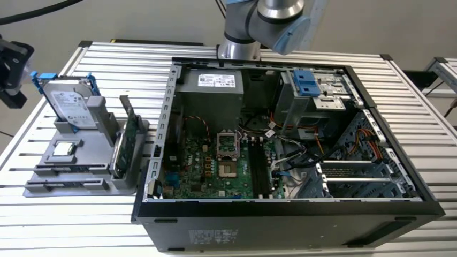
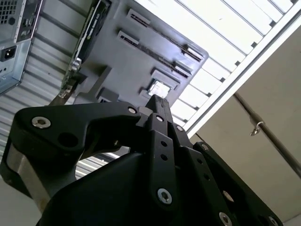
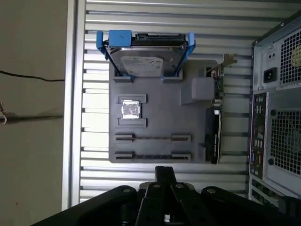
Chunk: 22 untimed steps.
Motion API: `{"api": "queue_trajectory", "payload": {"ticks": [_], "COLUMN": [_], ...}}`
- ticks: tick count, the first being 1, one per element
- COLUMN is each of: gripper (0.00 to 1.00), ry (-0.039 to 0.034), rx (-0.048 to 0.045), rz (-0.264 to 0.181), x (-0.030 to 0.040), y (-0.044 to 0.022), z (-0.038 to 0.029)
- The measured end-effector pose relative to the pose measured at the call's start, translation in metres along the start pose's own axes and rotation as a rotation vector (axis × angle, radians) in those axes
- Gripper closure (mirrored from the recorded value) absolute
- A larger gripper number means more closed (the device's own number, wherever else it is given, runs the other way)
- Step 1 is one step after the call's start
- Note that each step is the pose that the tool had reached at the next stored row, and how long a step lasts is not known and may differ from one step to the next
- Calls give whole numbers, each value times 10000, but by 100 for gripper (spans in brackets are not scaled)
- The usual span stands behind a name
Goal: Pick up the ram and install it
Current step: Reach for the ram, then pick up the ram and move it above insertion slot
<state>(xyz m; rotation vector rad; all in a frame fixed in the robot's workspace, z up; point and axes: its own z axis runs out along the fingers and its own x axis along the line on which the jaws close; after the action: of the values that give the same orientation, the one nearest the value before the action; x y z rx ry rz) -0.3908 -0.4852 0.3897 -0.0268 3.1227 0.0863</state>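
Note:
Two thin dark sticks that I take for the ram (image 3: 153,138) stand edge-on in the end brackets of a grey holder tray (image 3: 160,108); their colour cannot be made out. In the exterior view the same sticks, the ram (image 1: 68,168), sit near the tray's front. My gripper (image 1: 12,99) hangs off the table's edge at the exterior view's left, apart from the tray. Its fingertips meet in both wrist views, gripper (image 3: 164,173) and gripper (image 2: 157,101), shut with nothing between them. The open computer case (image 1: 153,160) shows long black motherboard slots (image 1: 258,168).
On the tray also stand a silver hard drive in a blue bracket (image 1: 71,104), a small square chip (image 3: 131,110) and a green circuit card (image 1: 125,142) on edge beside the case. Cables and a drive cage (image 1: 314,88) crowd the case's interior. The slatted metal table (image 1: 57,225) surrounds everything.

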Motion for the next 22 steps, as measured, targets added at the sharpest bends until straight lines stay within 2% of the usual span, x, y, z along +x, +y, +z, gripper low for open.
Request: {"api": "queue_trajectory", "payload": {"ticks": [14, 22], "gripper": [100, 100], "ry": [2, 18], "rx": [0, -1], "rz": [0, 1], "x": [2, 1], "y": [-90, -96], "z": [-5, -5]}}
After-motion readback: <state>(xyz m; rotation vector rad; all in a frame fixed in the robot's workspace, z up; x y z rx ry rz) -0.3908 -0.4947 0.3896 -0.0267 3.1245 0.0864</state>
